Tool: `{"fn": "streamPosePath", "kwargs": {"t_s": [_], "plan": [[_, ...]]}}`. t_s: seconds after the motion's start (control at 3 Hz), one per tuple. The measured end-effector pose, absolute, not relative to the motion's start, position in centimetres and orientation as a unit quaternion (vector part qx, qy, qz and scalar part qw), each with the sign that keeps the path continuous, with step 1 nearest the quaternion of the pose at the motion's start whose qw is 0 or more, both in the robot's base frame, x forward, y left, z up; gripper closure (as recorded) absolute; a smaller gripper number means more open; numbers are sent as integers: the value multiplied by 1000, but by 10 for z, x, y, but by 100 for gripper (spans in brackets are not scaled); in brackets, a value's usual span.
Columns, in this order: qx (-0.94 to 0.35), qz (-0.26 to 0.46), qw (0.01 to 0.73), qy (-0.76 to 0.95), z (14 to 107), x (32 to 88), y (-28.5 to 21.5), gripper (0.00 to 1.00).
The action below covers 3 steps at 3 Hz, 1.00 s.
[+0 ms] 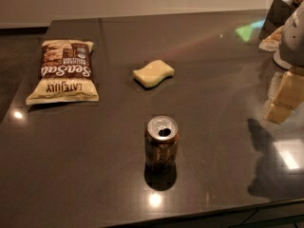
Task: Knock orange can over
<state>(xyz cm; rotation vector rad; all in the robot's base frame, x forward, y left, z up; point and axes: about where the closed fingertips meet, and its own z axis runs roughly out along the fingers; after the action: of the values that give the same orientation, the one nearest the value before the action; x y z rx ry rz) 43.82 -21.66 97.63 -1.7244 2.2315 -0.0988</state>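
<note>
- Near the front edge of the surface [71, 175], about midway across: the can [161, 148], upright and apart from everything else.
- Stands with its long axis vertical, silver top and opening facing up, dark shadow pooled at the base.
- At the right edge of the view, farther back than the can: the claw [284, 99], hanging well above the surface, with its shadow on the dark top in front of it.
- Apart or together: apart, wide open.
- Seen from the claw: can off to the left in the view and nearer the front edge, well apart, nothing standing between the two.
- Probably calls for a sideways sweep across that gap, meeting the can above its middle so as to tip it rather than slide it.
- Would likely fall away from the push, toward the left, and end with the long axis flat on the surface.
- Behind the can: a sponge [153, 73]. Far left: a bag [64, 70], lying flat. Both well clear of the likely fall.
- Not yet touched, judging by the upright stance.
</note>
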Motion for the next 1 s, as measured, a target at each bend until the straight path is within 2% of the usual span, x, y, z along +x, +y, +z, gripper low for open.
{"fn": "streamPosePath", "kwargs": {"t_s": [0.33, 1.0], "plan": [[-603, -35, 159, 781, 976, 438, -217, 0], [-615, 28, 205, 761, 968, 425, -181, 0]]}}
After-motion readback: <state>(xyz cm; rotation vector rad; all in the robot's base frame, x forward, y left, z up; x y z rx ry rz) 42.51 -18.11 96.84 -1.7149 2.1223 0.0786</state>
